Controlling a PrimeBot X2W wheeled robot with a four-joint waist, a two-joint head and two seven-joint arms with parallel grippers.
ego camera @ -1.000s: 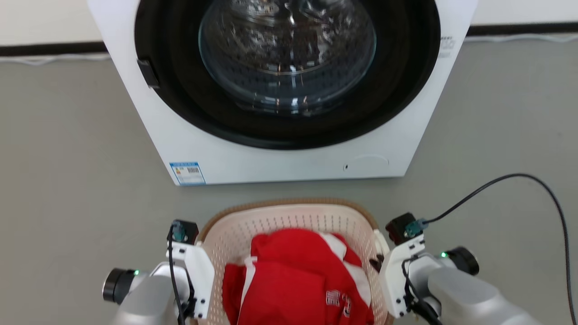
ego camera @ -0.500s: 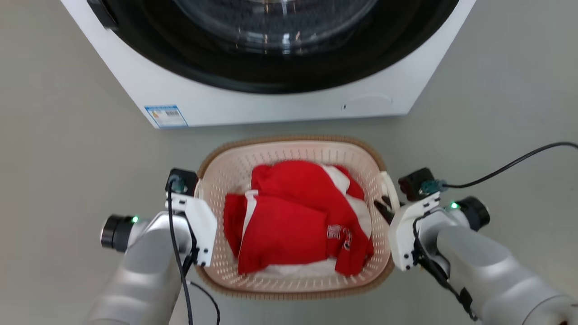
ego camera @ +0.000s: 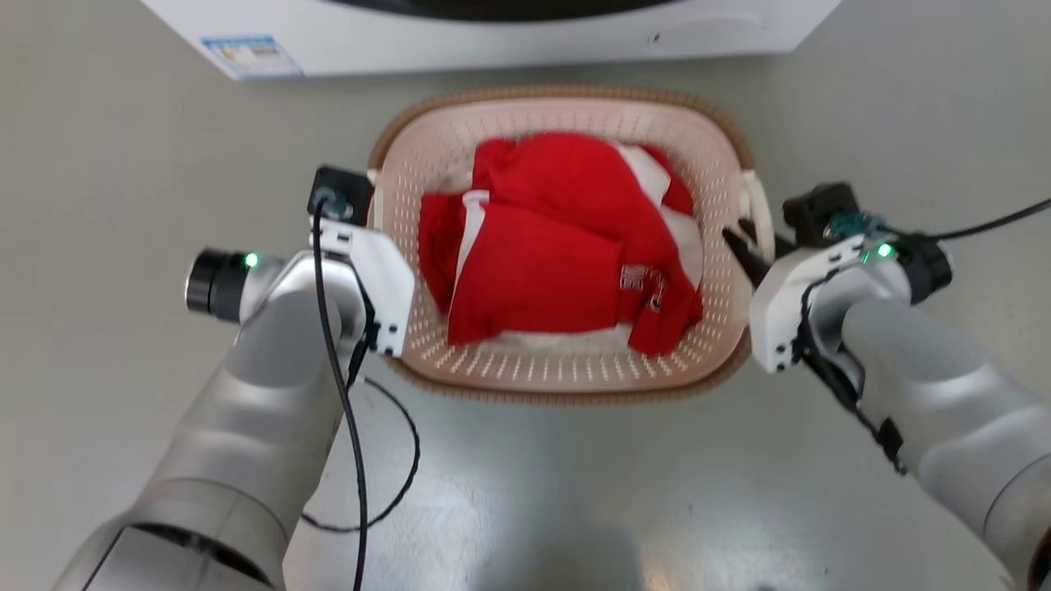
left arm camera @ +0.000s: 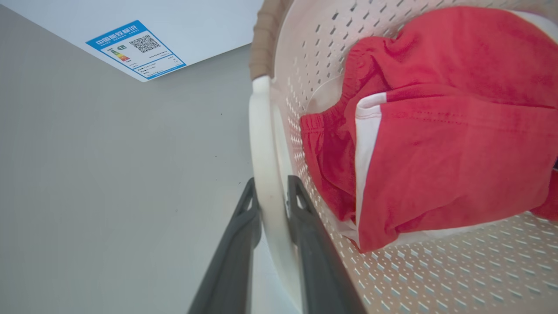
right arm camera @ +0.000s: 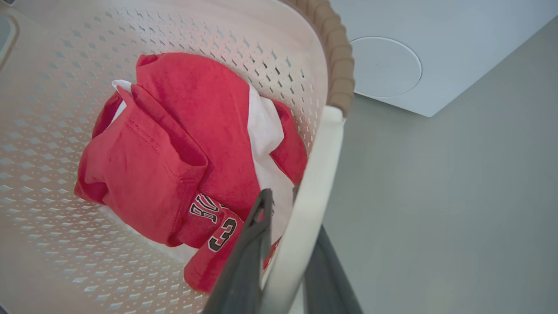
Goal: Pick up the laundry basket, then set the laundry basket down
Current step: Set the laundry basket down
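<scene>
The laundry basket [ego camera: 558, 365] is cream, perforated, with a brown woven-look rim, and sits in front of the washer. It holds red and white clothes [ego camera: 566, 246]. My left gripper [left arm camera: 271, 192] is shut on the basket's white left loop handle [left arm camera: 261, 144], one dark finger on each side. My right gripper [right arm camera: 283, 196] is shut on the white right loop handle [right arm camera: 320, 148] in the same way. In the head view the right gripper [ego camera: 751, 238] reaches the right handle, and the left wrist covers the left fingers. I cannot tell whether the basket touches the floor.
The white washer [ego camera: 493, 37] stands just beyond the basket, with a blue label [ego camera: 246, 56] at its lower left corner. A black cable [ego camera: 386, 492] loops over the grey floor beside my left arm. Another cable [ego camera: 1002, 217] runs off to the right.
The head camera has tilted down, so the washer slid up mostly out of the picture and the whole basket came into it. Both grippers stay at the handles. The basket looks slightly larger.
</scene>
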